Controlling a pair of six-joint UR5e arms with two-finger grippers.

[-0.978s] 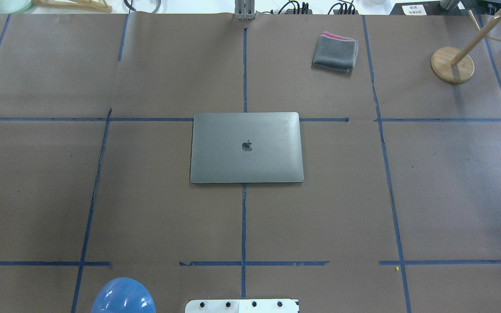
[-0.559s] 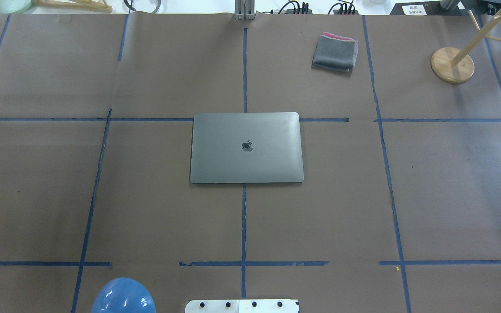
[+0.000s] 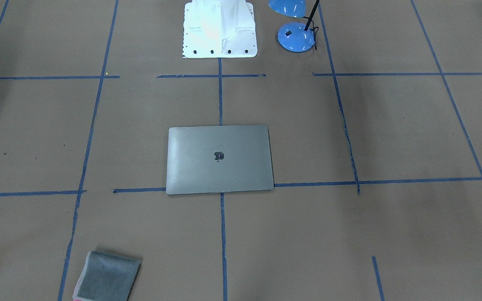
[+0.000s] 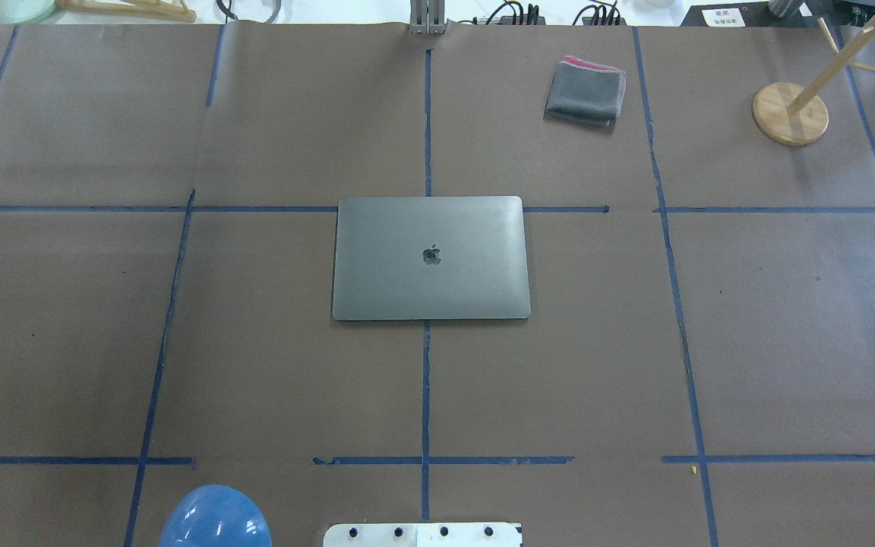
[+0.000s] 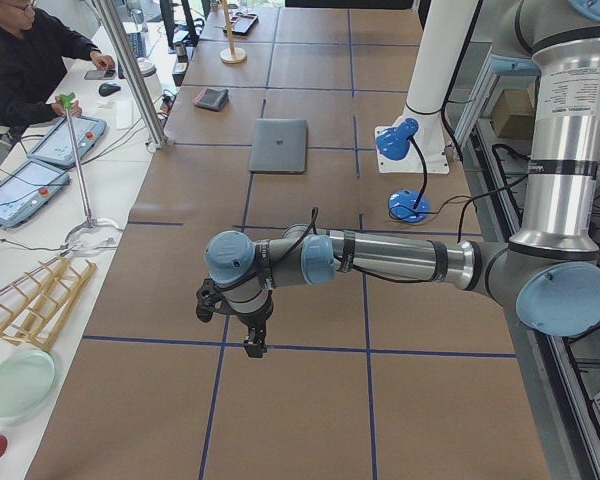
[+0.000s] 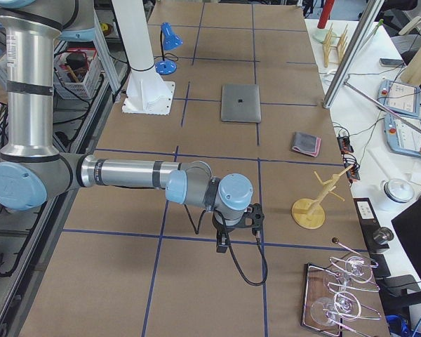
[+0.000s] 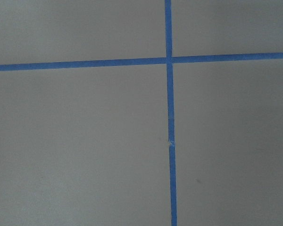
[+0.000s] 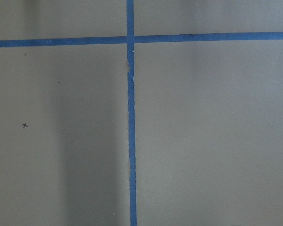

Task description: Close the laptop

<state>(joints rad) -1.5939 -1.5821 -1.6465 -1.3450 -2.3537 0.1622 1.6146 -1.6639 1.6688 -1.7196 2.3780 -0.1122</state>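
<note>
The laptop (image 4: 430, 258) lies flat in the middle of the table with its lid down and the dark apple logo facing up. It also shows in the front view (image 3: 220, 159), the left side view (image 5: 278, 145) and the right side view (image 6: 240, 103). My left gripper (image 5: 252, 345) hangs over bare paper far from the laptop, toward the table's left end. My right gripper (image 6: 222, 244) hangs over bare paper toward the right end. Both show only in the side views, and they are open. Both wrist views show only brown paper and blue tape.
A folded grey cloth (image 4: 585, 91) lies at the far right of the laptop. A wooden stand (image 4: 789, 114) is at the far right. A blue lamp (image 3: 295, 35) stands beside the white robot base (image 3: 219, 29). Operators' tablets line the far edge.
</note>
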